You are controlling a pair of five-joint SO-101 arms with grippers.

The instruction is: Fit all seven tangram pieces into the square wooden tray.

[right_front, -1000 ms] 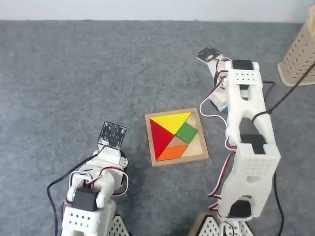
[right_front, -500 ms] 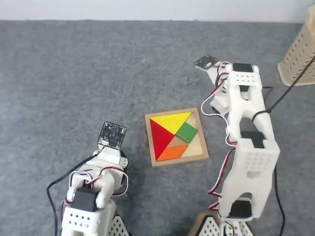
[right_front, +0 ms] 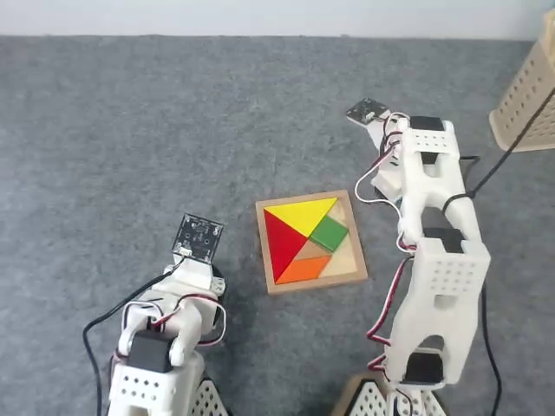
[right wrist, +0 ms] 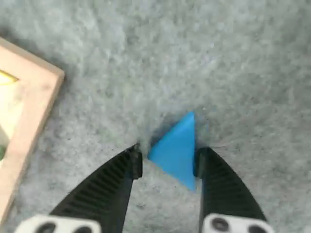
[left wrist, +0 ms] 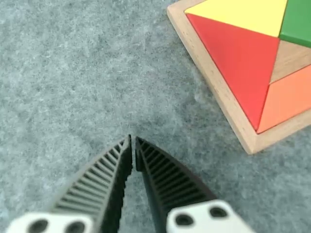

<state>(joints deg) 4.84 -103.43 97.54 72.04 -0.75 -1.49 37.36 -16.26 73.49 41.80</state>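
The square wooden tray (right_front: 357,260) lies mid-table on grey carpet, holding a yellow triangle (right_front: 303,215), a red triangle (right_front: 282,243), a green square (right_front: 329,232) and an orange piece (right_front: 303,270); bare wood shows along its right side. A blue triangle (right wrist: 176,148) lies on the carpet just right of the tray, and my right gripper (right wrist: 168,156) is open around it, one finger at each side. My left gripper (left wrist: 132,141) is shut on nothing, low over the carpet beside the tray's rim (left wrist: 214,82), near the red triangle (left wrist: 243,63).
A beige perforated stand (right_front: 529,95) sits at the far right edge. The right arm (right_front: 429,173) stretches along the tray's right side. Open carpet lies behind and to the left of the tray.
The right arm's wrist has shifted slightly toward the front and right over the spot beside the tray. The left arm and the tray's pieces have stayed put.
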